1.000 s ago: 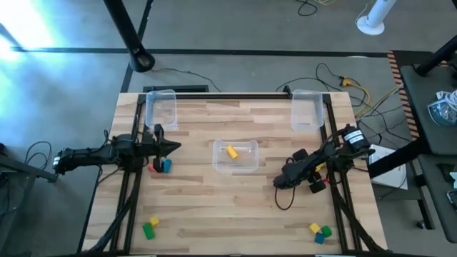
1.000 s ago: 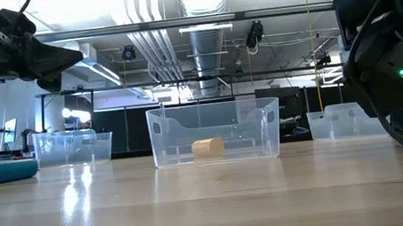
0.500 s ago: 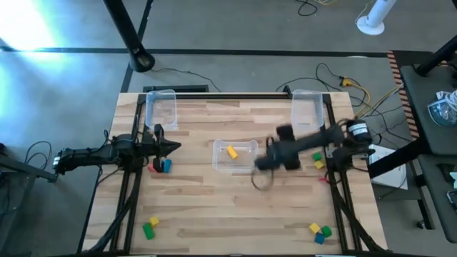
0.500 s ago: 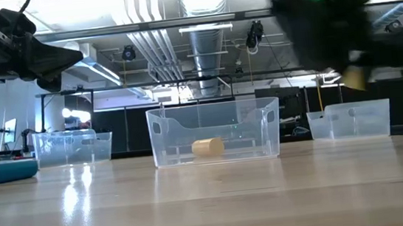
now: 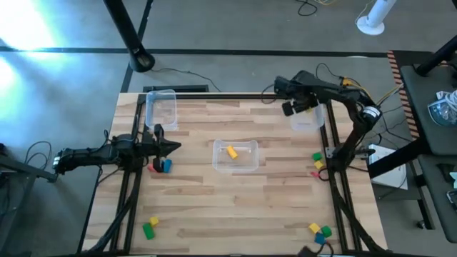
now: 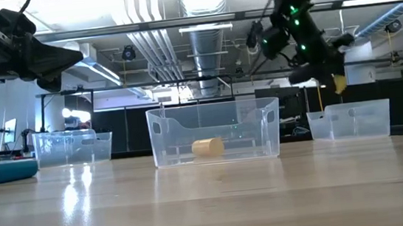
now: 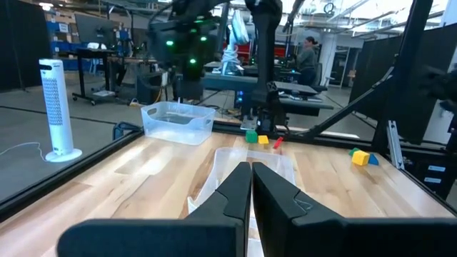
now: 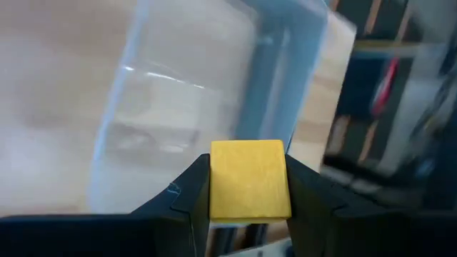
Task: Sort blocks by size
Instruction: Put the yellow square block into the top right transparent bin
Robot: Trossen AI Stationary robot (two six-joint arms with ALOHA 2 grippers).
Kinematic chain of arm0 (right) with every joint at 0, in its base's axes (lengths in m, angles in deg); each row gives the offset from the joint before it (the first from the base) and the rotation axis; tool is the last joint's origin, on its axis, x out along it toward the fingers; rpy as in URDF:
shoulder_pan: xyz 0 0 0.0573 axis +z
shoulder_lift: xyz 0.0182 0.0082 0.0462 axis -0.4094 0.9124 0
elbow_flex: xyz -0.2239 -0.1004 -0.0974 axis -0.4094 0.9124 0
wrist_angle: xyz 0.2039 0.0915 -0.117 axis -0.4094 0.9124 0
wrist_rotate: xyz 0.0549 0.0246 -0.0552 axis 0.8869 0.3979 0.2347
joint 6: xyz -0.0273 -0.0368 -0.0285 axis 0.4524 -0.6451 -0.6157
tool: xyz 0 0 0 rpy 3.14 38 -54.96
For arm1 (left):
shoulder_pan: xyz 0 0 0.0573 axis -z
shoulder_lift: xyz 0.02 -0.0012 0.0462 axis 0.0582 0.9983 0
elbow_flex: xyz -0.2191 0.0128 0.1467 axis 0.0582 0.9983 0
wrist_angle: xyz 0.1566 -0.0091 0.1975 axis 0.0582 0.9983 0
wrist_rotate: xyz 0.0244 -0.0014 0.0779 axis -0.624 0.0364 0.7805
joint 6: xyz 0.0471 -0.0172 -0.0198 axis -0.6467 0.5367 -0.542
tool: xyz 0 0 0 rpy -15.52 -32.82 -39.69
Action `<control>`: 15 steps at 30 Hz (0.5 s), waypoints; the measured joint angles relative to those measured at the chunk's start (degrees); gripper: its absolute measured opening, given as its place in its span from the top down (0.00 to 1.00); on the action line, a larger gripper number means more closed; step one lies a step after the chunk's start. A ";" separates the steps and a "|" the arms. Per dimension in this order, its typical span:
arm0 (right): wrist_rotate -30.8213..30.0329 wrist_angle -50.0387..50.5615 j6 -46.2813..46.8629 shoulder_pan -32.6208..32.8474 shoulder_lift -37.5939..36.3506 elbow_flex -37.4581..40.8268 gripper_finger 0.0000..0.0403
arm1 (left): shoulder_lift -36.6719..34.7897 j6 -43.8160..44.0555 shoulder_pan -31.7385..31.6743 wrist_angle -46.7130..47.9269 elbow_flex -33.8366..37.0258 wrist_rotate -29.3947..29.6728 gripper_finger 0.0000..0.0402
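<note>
A small yellow block hangs in the air over the clear far-right bin, with my right gripper shut on it; the low view shows the yellow block above that bin's rim. At the table's left edge my left gripper waits shut and holds nothing, above a red and a blue block lying on the table. Another yellow block lies in the middle bin. My right gripper pinches the yellow block by two opposite sides between its two fingers. The block's flat face shows between them. The fingers reach down from above, and the block is lifted clear, above the far-right bin.
A third clear bin stands at the far left. Loose blocks lie by the right edge, at the near right and at the near left. Bare wood lies between the bins and the near edge.
My right gripper has risen from the table near the right edge with the yellow block, swung past the middle bin, then gone toward the far edge. It now hangs above the far-right bin, and the block is lifted clear.
</note>
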 joint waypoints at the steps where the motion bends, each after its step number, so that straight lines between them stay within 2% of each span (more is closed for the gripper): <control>1: 1.25 -1.22 0.59 -1.35 -0.01 0.31 0.68 | 0.00 -0.01 -0.01 -0.02 0.00 0.01 1.00; 8: 6.06 -14.76 3.46 -7.92 0.00 3.61 0.68 | -0.02 0.00 -0.01 -0.02 0.00 0.02 1.00; 15: 5.70 -22.61 7.77 -11.85 0.00 9.12 0.68 | -0.02 0.00 0.00 -0.02 0.00 0.00 1.00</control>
